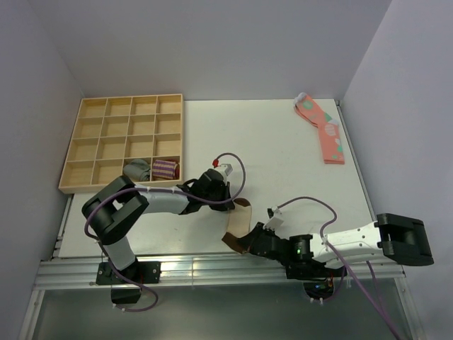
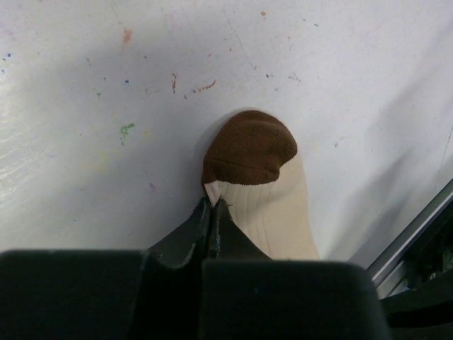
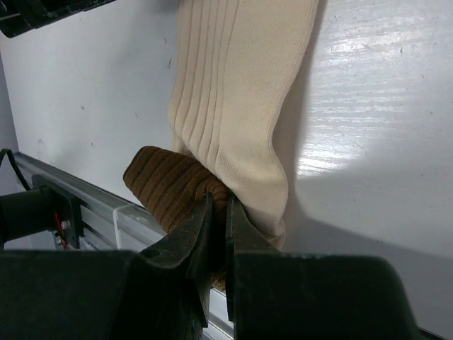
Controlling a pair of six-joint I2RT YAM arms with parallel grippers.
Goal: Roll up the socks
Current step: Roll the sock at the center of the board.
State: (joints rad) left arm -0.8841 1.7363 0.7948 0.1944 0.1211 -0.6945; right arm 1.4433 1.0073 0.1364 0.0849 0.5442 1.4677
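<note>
1. beige socks [image 1: 238, 225] lie flat on the table [image 1: 283, 156] at about 6 o'clock in the top view, close to the near edge rail; long axis runs roughly 12 to 6, slightly slanted
2. dark brown toe [image 2: 249, 147] is the far end; brown cuff band [image 3: 170, 188] is the near end, bunched up just beside the rail
3. whether it's one sock or two stacked, can't tell
4. left gripper [image 2: 212, 207] is at the toe end, coming in from 9 o'clock; jaws narrow, tips pinched together on the sock edge right where brown meets cream
5. right gripper [image 3: 220, 207] is at the cuff end, coming in from 4 o'clock; jaws narrow, clamped on the brown cuff fabric, cream part [image 3: 233, 92] stretching away from it
6. wooden tray [image 1: 120, 106] sits at 10 o'clock; a grey rolled sock [image 1: 138, 168] and a purple-striped rolled sock [image 1: 165, 168] are in adjacent compartments of its near row
7. pink socks [image 1: 322, 131] lie at 2 o'clock, well apart from both arms
</note>
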